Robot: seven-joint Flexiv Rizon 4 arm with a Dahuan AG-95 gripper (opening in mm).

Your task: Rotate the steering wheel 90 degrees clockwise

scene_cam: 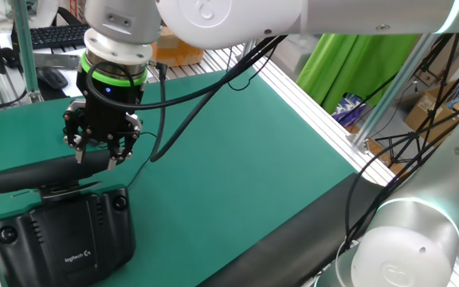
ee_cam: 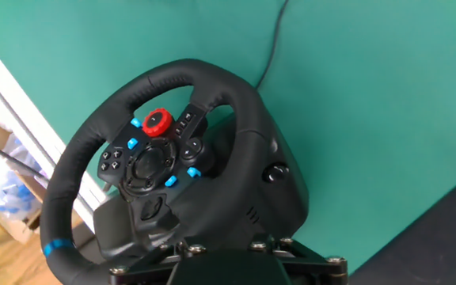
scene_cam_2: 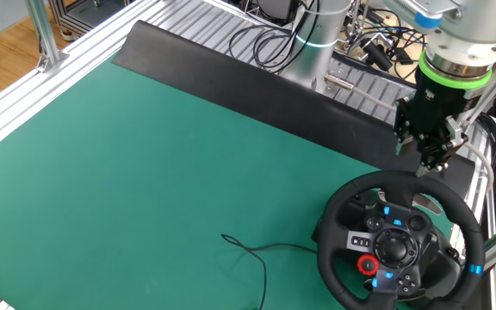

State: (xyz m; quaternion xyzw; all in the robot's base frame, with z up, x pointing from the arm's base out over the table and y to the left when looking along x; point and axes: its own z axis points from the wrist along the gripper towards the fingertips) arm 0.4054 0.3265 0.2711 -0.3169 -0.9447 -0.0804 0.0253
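The steering wheel (scene_cam: 30,177) shows edge-on in one fixed view as a long padded black bar above its base. In the other fixed view it faces up (scene_cam_2: 332,226), with a red knob and blue buttons on the hub and its blue stripe (scene_cam_2: 474,269) at the lower right. The hand view shows the whole wheel (ee_cam: 93,142) with the stripe (ee_cam: 54,248) at the lower left. My gripper (scene_cam: 96,159) points down at the far part of the rim (scene_cam_2: 429,165). Its fingers stand apart on either side of the rim, and I see no grip on it.
The black base box (scene_cam: 62,231) with the white logo sits under the wheel at the mat's corner. A thin black cable (scene_cam_2: 252,250) lies on the green mat left of the wheel. A keyboard (scene_cam: 50,36) and a mouse (scene_cam: 52,77) lie beyond the mat. Aluminium rails (scene_cam_2: 41,52) edge the table.
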